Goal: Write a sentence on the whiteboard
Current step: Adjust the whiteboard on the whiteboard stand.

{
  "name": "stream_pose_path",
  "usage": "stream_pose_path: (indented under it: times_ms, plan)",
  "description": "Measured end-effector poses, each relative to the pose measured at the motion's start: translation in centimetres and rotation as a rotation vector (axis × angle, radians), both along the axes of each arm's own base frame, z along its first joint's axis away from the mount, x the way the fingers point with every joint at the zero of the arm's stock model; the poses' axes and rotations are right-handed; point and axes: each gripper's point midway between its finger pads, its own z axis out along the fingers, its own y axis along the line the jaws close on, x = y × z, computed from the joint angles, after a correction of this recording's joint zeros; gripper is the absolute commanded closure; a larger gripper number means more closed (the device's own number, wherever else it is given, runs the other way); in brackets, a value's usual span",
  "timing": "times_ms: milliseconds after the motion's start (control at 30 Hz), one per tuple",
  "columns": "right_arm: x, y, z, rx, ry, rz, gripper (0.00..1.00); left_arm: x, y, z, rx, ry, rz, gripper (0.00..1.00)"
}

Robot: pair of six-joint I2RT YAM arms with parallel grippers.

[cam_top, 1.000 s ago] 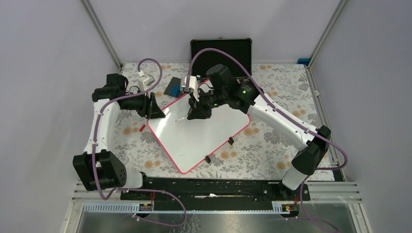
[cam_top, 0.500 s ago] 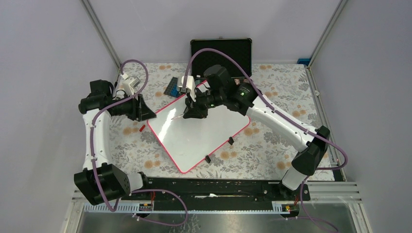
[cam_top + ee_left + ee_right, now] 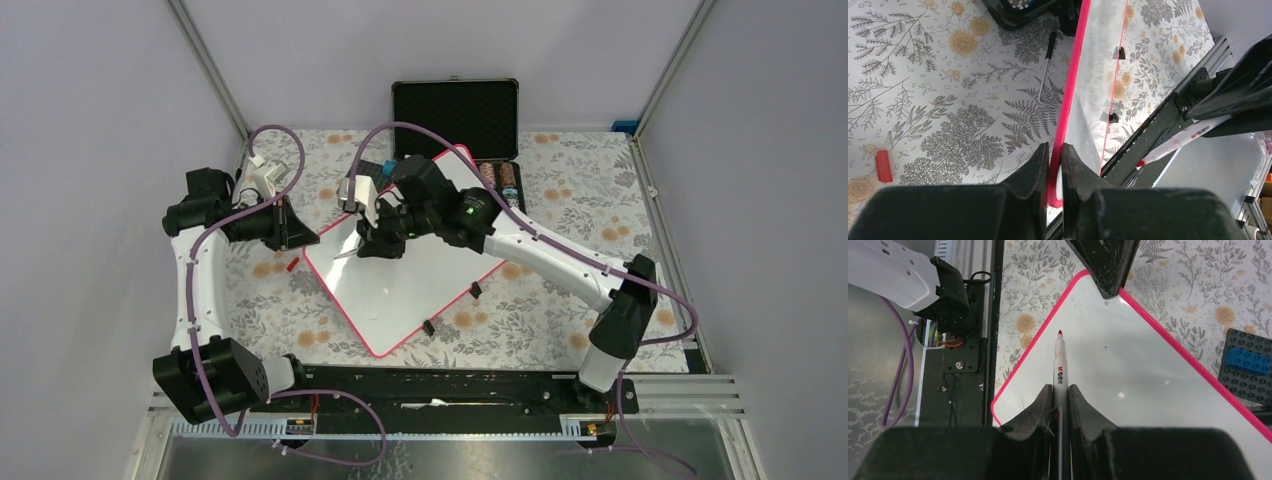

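The table (image 3: 580,200) has a cloth with gray leaves and yellow flowers on it. The whiteboard (image 3: 400,290) is propped up at a slant over the middle of the table, turned so that its corners point to the sides. It is shiny and white with a thin pink frame. Its far corner is near the black case (image 3: 455,105), which sits open at the back of the table.

The left arm (image 3: 195,290) reaches in from the left side. The right arm (image 3: 550,255) stretches across the whiteboard from the right.

The left gripper (image 3: 1055,150) is squeezed tight on the pink frame at the left corner of the whiteboard (image 3: 1093,75). One finger is on each side of the frame.

The right gripper (image 3: 1060,390) is closed tight around a white marker (image 3: 1061,370). The marker sticks out straight from between the fingers. Its red tip is over the white part of the whiteboard (image 3: 1128,370), close to the corner that the left gripper holds. I cannot tell if the tip touches the whiteboard.

A black block plate (image 3: 1248,365) with a blue brick on it lies on the table just past the far edge of the whiteboard.

Two small black clips (image 3: 475,290) sit on the near right edge of the frame.

A thin bent metal key (image 3: 1045,75) lies on the table beside the pink frame.

A small red cap (image 3: 883,166) lies on the table, a little to the left of the whiteboard.
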Motion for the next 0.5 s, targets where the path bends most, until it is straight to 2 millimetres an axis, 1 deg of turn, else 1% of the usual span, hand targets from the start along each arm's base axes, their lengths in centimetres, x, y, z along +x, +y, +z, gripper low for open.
stream_pose_path:
  times_ms: [100, 367, 500]
  plan:
    - [-0.1, 0.4, -0.8, -0.013, 0.005, -0.001, 1.00, -0.1, -0.1, 0.1, -0.003, -0.006, -0.004, 0.95]
    - [1.3, 0.9, -1.3, -0.018, -0.023, -0.054, 1.00, -0.1, -0.1, -0.1, -0.004, -0.013, -0.011, 0.98]
    - [1.8, 1.2, -2.0, -0.027, -0.029, -0.071, 1.00, -0.1, -0.1, -0.1, -0.004, -0.016, -0.013, 0.99]
